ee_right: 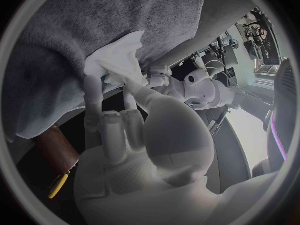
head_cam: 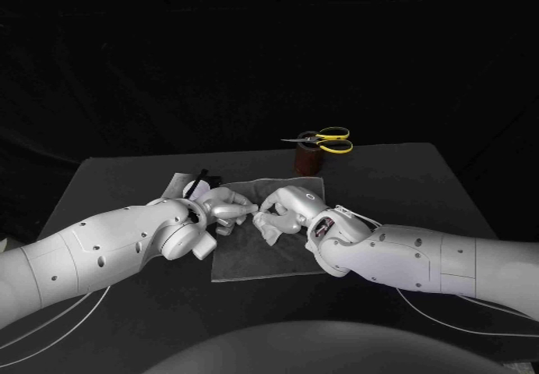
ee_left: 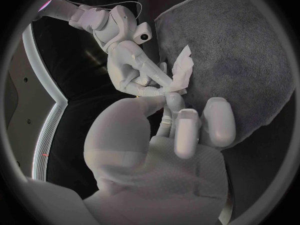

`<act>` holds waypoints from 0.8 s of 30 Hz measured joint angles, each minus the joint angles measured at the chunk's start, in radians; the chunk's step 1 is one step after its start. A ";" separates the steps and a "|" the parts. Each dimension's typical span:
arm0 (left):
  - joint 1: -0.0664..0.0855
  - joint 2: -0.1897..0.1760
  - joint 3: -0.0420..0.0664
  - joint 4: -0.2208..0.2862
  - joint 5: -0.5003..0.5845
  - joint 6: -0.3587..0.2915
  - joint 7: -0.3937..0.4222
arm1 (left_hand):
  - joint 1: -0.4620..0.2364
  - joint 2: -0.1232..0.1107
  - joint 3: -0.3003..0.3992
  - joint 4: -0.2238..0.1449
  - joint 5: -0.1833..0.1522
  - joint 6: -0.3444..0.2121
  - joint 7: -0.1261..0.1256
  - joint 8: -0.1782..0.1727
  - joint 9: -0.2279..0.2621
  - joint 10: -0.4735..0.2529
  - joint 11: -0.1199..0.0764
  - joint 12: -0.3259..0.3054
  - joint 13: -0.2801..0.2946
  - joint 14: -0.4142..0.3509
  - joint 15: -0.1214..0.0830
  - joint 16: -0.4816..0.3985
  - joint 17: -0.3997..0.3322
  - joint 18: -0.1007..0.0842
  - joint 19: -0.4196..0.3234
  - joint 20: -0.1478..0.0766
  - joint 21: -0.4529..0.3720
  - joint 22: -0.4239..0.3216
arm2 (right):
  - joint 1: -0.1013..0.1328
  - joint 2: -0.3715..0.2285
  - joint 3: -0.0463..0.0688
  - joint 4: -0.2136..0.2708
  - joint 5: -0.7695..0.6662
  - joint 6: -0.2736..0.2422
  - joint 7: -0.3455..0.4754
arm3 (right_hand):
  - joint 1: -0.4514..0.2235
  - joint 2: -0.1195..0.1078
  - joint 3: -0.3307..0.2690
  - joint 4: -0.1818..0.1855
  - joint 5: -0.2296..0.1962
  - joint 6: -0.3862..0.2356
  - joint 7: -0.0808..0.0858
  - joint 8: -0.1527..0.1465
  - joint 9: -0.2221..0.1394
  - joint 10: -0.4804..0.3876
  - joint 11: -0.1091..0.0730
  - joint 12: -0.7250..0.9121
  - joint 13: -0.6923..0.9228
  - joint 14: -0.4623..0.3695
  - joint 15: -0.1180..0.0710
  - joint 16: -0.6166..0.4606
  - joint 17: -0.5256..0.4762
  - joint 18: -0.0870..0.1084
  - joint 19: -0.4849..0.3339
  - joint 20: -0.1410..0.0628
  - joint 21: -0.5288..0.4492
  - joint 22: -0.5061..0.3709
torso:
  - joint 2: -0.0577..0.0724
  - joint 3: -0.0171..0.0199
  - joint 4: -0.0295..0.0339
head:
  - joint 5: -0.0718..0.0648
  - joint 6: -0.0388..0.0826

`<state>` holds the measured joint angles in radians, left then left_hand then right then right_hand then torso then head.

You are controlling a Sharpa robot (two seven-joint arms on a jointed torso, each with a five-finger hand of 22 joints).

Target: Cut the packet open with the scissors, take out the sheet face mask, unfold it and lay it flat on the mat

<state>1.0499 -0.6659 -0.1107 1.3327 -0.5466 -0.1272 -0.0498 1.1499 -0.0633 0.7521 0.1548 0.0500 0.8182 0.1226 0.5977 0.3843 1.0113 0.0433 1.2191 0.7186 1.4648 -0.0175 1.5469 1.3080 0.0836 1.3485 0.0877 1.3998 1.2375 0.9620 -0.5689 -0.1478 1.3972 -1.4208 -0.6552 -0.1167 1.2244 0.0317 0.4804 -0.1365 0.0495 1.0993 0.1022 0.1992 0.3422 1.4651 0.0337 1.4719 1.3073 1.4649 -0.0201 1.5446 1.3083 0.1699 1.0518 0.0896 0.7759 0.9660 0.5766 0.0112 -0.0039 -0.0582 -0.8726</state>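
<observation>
**A:** Item one: the mask?
**B:** Mask [ee_left: 179, 70] — white, crumpled, not unfolded. It sits between the two hands over the middle of the mat [head_cam: 264, 261]. I cannot tell whether it touches the mat.

**A:** Hands?
**B:** Left hand [head_cam: 225, 206]: fingertips reaching the mask's edge, other fingers curled loosely. Right hand [head_cam: 283, 210]: fingertips pinching the same edge, facing the left hand. The two hands meet fingertip to fingertip.

**A:** Mat?
**B:** Grey, flat on the black tabletop [head_cam: 382, 187]. Its 6 o'clock half is bare, and both wrists cross its side edges.

**A:** Packet?
**B:** Packet [head_cam: 182, 185] — pale, lying on the tabletop at 10 o'clock from the mat, just beside the left wrist and partly hidden by it.

**A:** Scissors?
**B:** Scissors [head_cam: 323, 139]: yellow handles, lying across the top of a brown holder [head_cam: 308, 160] at 1 o'clock from the mat, well apart from both hands.
</observation>
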 measured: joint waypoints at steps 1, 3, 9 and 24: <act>0.000 0.000 0.000 0.000 0.000 0.001 0.000 | 0.000 0.000 0.001 0.001 0.000 0.000 0.000 0.000 0.000 0.000 0.000 0.000 0.000 0.000 0.000 0.000 0.000 0.000 0.000 0.000 0.000 0.000 | 0.000 -0.001 0.000 0.000 0.000 0.000 0.004 | 0.000 0.000 0.003 0.000 -0.001 0.003 -0.001 0.003 0.004 0.002 -0.002 0.001 0.000 0.000 0.000 0.000 0.000 0.000 0.000 0.000 0.001 0.001 | 0.000 -0.0001 0.0000 | 0.000 0.000; 0.000 -0.001 0.000 0.001 0.001 0.001 0.000 | 0.000 0.000 -0.001 0.004 0.000 0.000 0.000 0.000 -0.001 0.000 0.000 0.000 -0.002 0.000 0.000 0.000 0.000 0.000 0.000 0.000 0.000 0.000 | 0.000 -0.003 0.000 0.001 0.001 -0.001 0.009 | 0.001 0.001 0.003 0.000 -0.002 0.006 -0.004 0.008 0.006 0.003 -0.003 0.002 0.000 0.000 0.000 0.000 0.000 0.000 0.000 0.000 0.001 0.003 | 0.000 -0.0002 0.0000 | 0.001 0.000; 0.000 -0.005 0.000 -0.001 0.004 0.000 0.003 | -0.012 -0.012 0.001 0.012 0.000 -0.020 0.010 -0.010 -0.010 -0.019 0.015 -0.011 -0.019 0.002 0.006 -0.002 0.000 0.000 -0.005 0.005 -0.003 -0.004 | 0.006 -0.024 0.002 0.018 0.001 -0.005 0.023 | 0.001 0.001 0.009 0.001 -0.004 0.007 -0.005 0.014 0.006 0.000 -0.007 0.002 0.000 0.004 -0.003 0.000 0.000 0.000 0.004 -0.004 0.005 0.006 | 0.000 0.0002 -0.0006 | 0.004 0.000; 0.000 -0.014 -0.001 -0.013 0.071 0.012 0.106 | -0.019 -0.135 -0.308 0.121 0.000 -0.095 0.034 -0.058 -0.072 -0.326 0.050 -0.217 -0.217 -0.372 0.055 -0.234 -0.361 0.087 -0.454 0.050 -0.385 -0.507 | 0.090 -0.073 0.015 0.071 0.036 0.054 0.029 | 0.001 0.001 0.014 0.005 -0.008 0.011 -0.009 0.014 0.006 0.000 -0.007 0.005 0.001 0.000 -0.007 -0.001 -0.001 -0.001 0.004 -0.004 0.008 0.008 | -0.001 0.0003 -0.0006 | 0.005 0.000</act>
<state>1.0497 -0.6797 -0.1112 1.3198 -0.4757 -0.1155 0.0566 1.1310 -0.1987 0.4443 0.2756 0.0500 0.7233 0.1569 0.5394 0.3122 0.6854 0.0934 1.0025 0.5020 1.0926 0.0372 1.3125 0.9467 0.1710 0.8944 0.1379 1.0152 0.7309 1.0523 -0.6420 -0.1325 1.4679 -1.3851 -0.6012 -0.0879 1.2256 0.0326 0.4940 -0.1314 0.0418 1.1099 0.0936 0.2132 0.3477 1.4650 0.0268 1.4773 1.3081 1.4647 -0.0272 1.5441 1.3074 0.1686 1.0555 0.0859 0.7840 0.9743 0.5755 0.0115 -0.0045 -0.0531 -0.8726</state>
